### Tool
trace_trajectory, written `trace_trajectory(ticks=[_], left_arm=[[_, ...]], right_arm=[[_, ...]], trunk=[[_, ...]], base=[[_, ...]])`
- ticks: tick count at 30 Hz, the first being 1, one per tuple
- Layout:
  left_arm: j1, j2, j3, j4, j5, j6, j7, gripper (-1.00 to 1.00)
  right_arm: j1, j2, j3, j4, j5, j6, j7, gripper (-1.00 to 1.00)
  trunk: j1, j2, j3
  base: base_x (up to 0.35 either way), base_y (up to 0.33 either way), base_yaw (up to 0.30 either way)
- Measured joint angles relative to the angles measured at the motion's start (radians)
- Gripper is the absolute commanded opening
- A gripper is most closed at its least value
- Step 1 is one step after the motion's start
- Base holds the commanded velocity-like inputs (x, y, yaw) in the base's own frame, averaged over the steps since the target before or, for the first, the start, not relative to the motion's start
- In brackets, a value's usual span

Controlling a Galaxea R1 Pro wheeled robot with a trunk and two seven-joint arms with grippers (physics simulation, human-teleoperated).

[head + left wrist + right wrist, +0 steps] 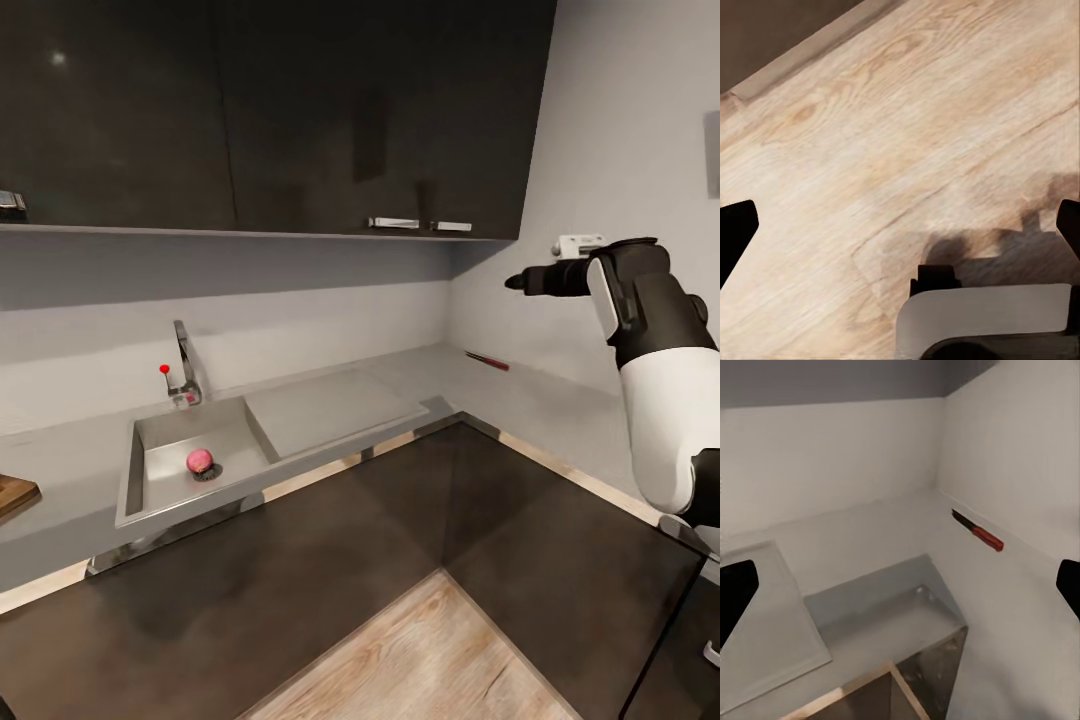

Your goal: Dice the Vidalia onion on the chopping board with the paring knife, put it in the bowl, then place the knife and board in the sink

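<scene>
**Onion in sink basin; right arm raised over corner surface, pincers spread**

Landmark: the sink (160, 470), set into the grey surface (60, 510) along the back wall.

- Vidalia onion (199, 460): lies on the basin floor, on or just at the round drain; contact with the drain rim cannot be resolved from the head view.
- Tap (186, 365): stands at the back rim of the sink, with a red knob (164, 369) just beside it.
- Drainer (335, 405): flat panel adjoining the sink on the corner side.
- Chopping board (15, 493): one brown corner shows on the surface, on the side of the sink away from the drainer, apart from the basin.
- Paring knife (488, 361): lies flat on the surface past the drainer, well apart from the sink, close along the side wall. In the right wrist view the knife (977, 531) shows a red handle and a dark blade.
- Right arm (655, 340): held high over the corner surface, beyond the drainer end of the sink. Right pincer (900, 589): fingertips at the two frame edges, wide apart, nothing between them.
- Left pincer (900, 225): fingers likewise spread and empty, pointing at the wooden floor (907, 127).
- Dark upper cabinets (270, 110) hang above the sink wall.
</scene>
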Motion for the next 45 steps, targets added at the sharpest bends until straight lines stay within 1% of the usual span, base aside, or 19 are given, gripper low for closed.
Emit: trace_trajectory(ticks=[3,4,7,8,10,13,16,20,23,25,34,36,40,45], left_arm=[[0.000,0.012,0.001,0.023,0.002,-0.001,0.000,1.00],[0.000,0.021,0.003,0.043,0.003,-0.001,0.000,1.00],[0.000,0.029,0.003,0.047,0.002,-0.001,0.000,1.00],[0.000,0.041,0.003,0.049,0.002,-0.001,0.000,1.00],[0.000,0.049,0.000,0.058,0.003,-0.002,0.000,1.00],[0.000,0.060,0.000,0.083,0.004,-0.016,0.000,1.00],[0.000,0.065,0.002,0.089,0.005,-0.026,0.000,1.00],[0.000,0.063,0.001,0.088,0.004,-0.031,-0.001,1.00],[0.000,0.068,0.003,0.084,0.004,-0.095,-0.001,1.00],[0.000,0.068,0.002,0.084,0.004,-0.112,-0.001,1.00],[0.000,0.064,0.002,0.092,0.008,-0.127,0.000,1.00],[0.000,0.056,0.001,0.093,0.008,-0.127,0.000,1.00],[0.000,0.030,-0.001,0.096,0.007,-0.126,0.000,1.00],[0.000,0.025,0.000,0.126,0.007,-0.125,0.000,1.00]], right_arm=[[0.000,0.004,0.000,-0.004,-0.002,-0.001,0.004,1.00],[0.000,0.014,0.000,-0.006,-0.004,-0.001,0.018,1.00],[0.000,0.032,0.000,-0.009,-0.002,-0.002,0.039,1.00],[0.000,0.036,0.000,-0.010,-0.002,-0.002,0.044,1.00],[0.000,0.036,0.000,-0.008,-0.002,-0.002,0.049,1.00],[0.000,0.035,0.000,0.000,-0.003,-0.001,0.091,1.00],[0.000,0.037,0.001,-0.001,-0.001,-0.001,0.113,1.00],[0.000,0.035,0.001,0.001,0.002,-0.002,0.121,1.00],[0.000,0.030,0.001,-0.009,0.004,-0.008,0.130,1.00],[0.000,0.030,0.002,-0.015,0.004,-0.007,0.133,1.00],[0.000,0.030,0.004,-0.021,0.005,-0.008,0.136,1.00],[0.000,0.030,0.004,-0.019,0.005,-0.008,0.136,1.00],[0.000,0.029,0.004,-0.016,0.006,-0.008,0.137,1.00],[0.000,0.030,0.004,-0.013,0.005,-0.008,0.136,1.00]], trunk=[[0.000,0.000,0.000],[0.000,0.000,0.000],[0.000,0.000,0.000],[0.000,0.000,0.000],[0.000,0.000,0.000],[0.000,0.000,0.000],[0.000,0.000,0.000],[0.000,0.000,0.000],[0.000,0.000,0.000],[0.000,0.000,0.000],[0.000,0.000,0.000],[0.000,0.000,0.000],[0.000,0.000,0.000],[0.000,0.000,0.000]], base=[[0.000,0.000,0.000],[0.000,0.000,0.000],[0.000,0.000,0.000],[0.000,0.000,0.000],[0.000,0.000,0.000],[0.000,0.000,0.000],[0.000,0.000,0.000],[0.000,0.000,0.000],[0.000,0.000,0.000],[0.000,0.000,0.000],[0.000,0.000,0.000],[0.000,0.000,0.000],[0.000,-0.105,0.000],[0.000,-0.274,0.013]])
